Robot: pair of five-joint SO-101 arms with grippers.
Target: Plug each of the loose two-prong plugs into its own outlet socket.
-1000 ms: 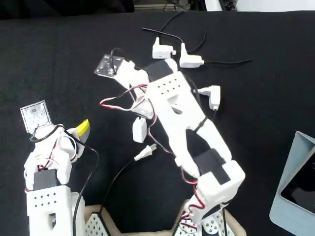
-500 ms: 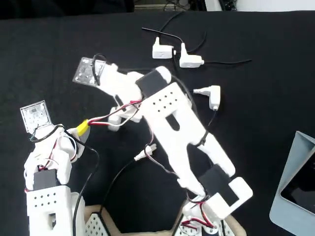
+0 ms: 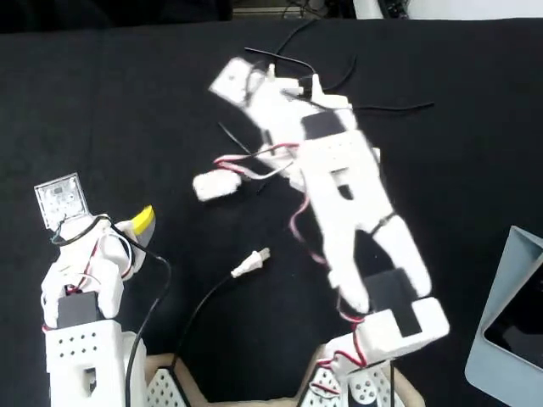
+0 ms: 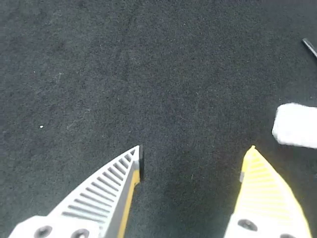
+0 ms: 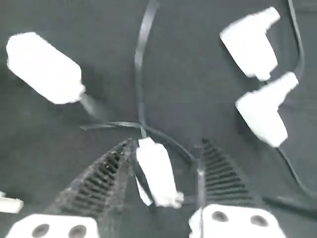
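White plug point(image 5: 156, 173) inside spread-apart right claw point(image 5: 167, 143), left claw point(image 4: 195, 148) released above black cloth point(image 4: 148, 74)

Left end effector point(image 4: 195, 148) agape (widely)

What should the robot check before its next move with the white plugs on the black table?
1. Left gripper open, nothing in it: ok.
2. Right gripper open: ok.
3. Small white oblong plug piece sits between its jaws: ok.
4. That piece gripped: not ok.
5. White two-prong plug on black cord lying free on the black table: ok.
6. Rounded white block has a free socket: cannot tell.
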